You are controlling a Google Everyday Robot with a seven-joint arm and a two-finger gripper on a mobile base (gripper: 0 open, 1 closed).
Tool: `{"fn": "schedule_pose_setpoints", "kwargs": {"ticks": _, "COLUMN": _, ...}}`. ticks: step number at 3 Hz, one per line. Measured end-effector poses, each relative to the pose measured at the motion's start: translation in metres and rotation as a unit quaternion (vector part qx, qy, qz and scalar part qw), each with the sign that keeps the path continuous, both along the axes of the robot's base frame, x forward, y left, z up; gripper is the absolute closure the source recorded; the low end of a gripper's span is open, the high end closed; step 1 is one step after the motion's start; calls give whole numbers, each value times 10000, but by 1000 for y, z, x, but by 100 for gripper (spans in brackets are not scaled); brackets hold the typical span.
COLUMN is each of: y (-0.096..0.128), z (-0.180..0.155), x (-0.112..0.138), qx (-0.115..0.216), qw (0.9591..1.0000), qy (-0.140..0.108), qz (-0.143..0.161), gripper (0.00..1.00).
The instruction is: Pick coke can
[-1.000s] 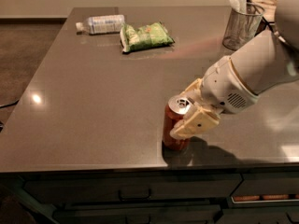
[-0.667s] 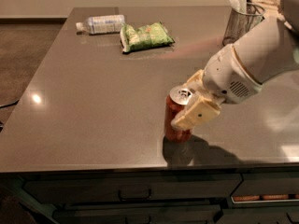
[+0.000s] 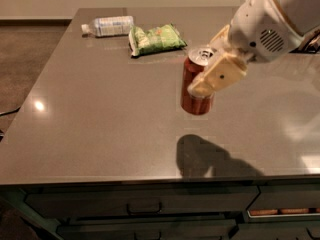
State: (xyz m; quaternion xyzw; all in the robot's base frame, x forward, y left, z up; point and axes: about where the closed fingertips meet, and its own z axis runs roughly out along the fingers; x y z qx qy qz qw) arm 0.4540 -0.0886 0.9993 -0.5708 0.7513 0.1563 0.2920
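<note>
Label on coke can (image 3: 195, 105) apparently illegible

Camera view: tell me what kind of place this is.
Probably a kitchen or break room: a wide grey counter with drawers beneath, and a water bottle and a green snack bag lying on it. The gripper holds the coke can above the counter.

End effector (image 3: 201, 83) grips coke can (image 3: 196, 105) above table (image 3: 100, 119); bottle (image 3: 107, 26) left of chip bag (image 3: 155, 39), behind.
</note>
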Motion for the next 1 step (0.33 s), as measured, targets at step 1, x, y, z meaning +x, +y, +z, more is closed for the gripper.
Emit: {"fn": "schedule_pose_setpoints", "kwargs": {"ticks": 1, "y": 0, "z": 1, "x": 0, "qx": -1, "qw": 10000, "qy": -8, "qz": -5, "gripper": 100}}
